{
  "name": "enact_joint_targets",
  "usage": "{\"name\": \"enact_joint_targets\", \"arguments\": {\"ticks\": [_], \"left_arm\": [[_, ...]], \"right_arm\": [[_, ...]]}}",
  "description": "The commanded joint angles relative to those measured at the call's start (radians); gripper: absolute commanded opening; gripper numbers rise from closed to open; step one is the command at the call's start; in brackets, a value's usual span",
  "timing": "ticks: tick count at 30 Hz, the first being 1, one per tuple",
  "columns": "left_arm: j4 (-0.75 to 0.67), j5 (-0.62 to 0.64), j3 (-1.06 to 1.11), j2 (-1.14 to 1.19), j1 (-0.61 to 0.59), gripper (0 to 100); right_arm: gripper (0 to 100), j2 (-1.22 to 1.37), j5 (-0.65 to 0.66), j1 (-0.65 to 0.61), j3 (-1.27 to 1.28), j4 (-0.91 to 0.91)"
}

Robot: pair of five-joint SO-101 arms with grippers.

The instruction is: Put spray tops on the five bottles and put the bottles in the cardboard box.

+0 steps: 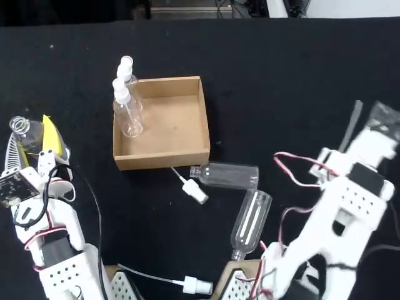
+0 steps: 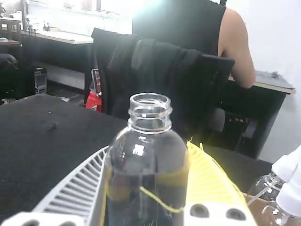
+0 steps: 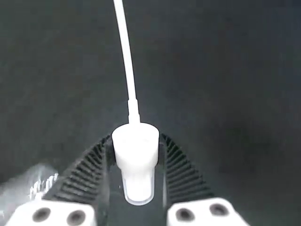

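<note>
1. At the counter's (image 1: 300, 75) left edge, my left tool (image 1: 30, 128) is clenched on an open clear bottle (image 2: 146, 160), neck up and bare.
2. My right tool (image 3: 135, 141), well apart over the right side, grips a white spray top (image 3: 135, 162) by its body. The dip tube (image 3: 124, 52) runs straight out ahead of it.
3. I judge the step in hand to be mating these two. I'd hold the bottle dead upright and bring the top over it tube-down. The tube tip should find the neck before I lower. The tube is thin and will likely flex, so a slow descent on axis matters more than force. I'd seat the collar squarely before pressing or turning it.
4. Two capped bottles (image 1: 128, 112) already stand against the left wall inside the cardboard box (image 1: 164, 159).
5. A bare bottle (image 1: 228, 175) lies just off the box's front corner, with a loose spray top (image 1: 197, 192) just beside its neck. A second bare bottle (image 1: 250, 222) lies nearer the arms, and another loose top (image 1: 199, 286) lies by the arm bases.
</note>
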Motion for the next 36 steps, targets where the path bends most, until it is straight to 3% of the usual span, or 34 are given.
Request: {"name": "enact_joint_targets", "arguments": {"ticks": [1,8,12,14,18,22,29,36], "left_arm": [[-0.025,0.011,0.019,-0.026,0.016,3],[-0.021,0.011,0.019,-0.026,0.013,3],[-0.021,0.011,0.019,-0.026,0.013,3],[-0.021,0.011,0.019,-0.026,0.015,3],[-0.020,0.011,0.019,-0.026,0.015,3],[-0.023,0.011,0.019,-0.026,0.015,3],[-0.023,0.011,0.019,-0.026,0.013,3],[-0.021,0.012,0.019,-0.026,0.013,3]], "right_arm": [[2.0,0.035,-0.183,0.060,0.015,-0.087],[30.9,0.079,-0.229,-0.029,0.022,-0.084],[30.0,0.074,-0.161,-0.034,-0.008,-0.083],[25.7,0.081,-0.023,-0.034,-0.033,-0.083],[18.1,0.082,0.433,-0.014,-0.038,-0.091],[17.8,0.082,0.761,0.060,-0.045,-0.092],[33.8,0.168,1.054,0.130,-0.096,-0.089],[33.8,0.406,1.421,0.130,-0.248,-0.086]]}}
